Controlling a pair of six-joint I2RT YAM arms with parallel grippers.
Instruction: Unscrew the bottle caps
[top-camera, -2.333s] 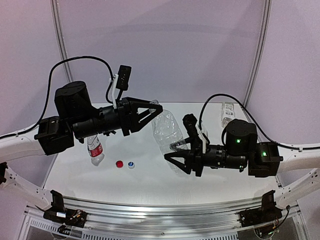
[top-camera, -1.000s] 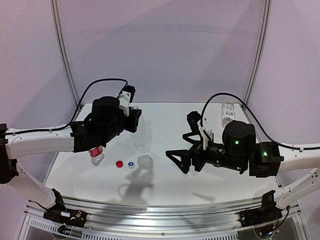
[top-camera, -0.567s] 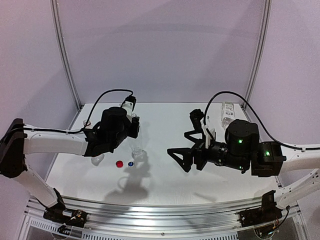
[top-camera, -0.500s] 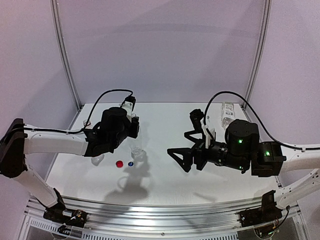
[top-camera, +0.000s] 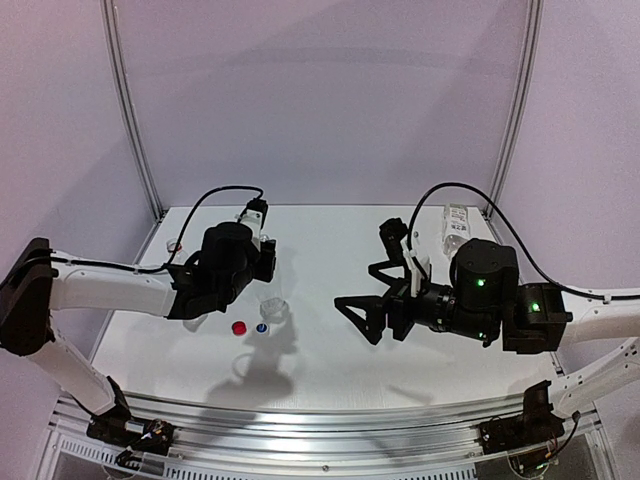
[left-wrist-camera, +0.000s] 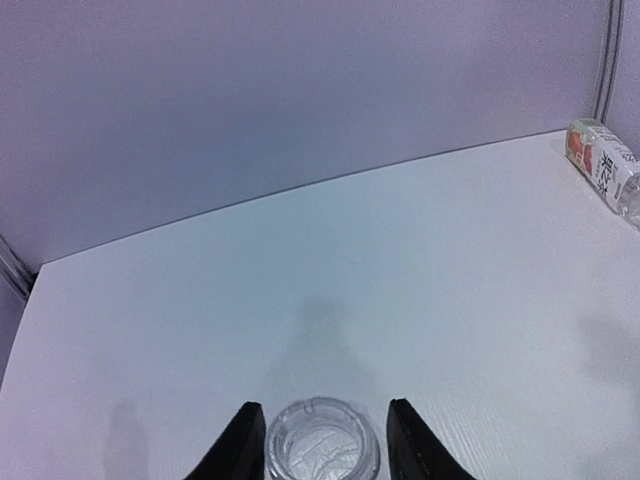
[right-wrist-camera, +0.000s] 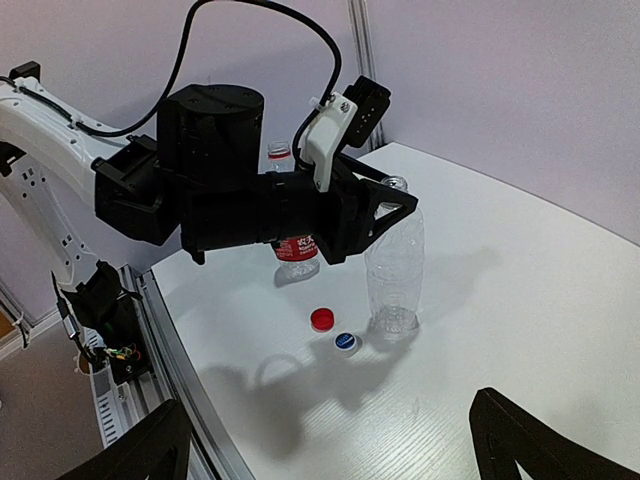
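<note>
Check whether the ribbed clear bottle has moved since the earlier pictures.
Yes. The clear bottle has moved left and down: earlier held aloft well right of the red cap, it now stands upright on the table beside the blue cap.

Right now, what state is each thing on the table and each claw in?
Ribbed bottle: upright, uncapped.
Red-labelled bottle: upright, top unclear.
Large bottle: lying down, far right corner; cap unclear.
Red cap: off, loose on the table.
Blue cap: off, loose beside it.
Left gripper: astride the ribbed bottle's neck; grip unclear.
Right gripper: wide open, empty.
</note>
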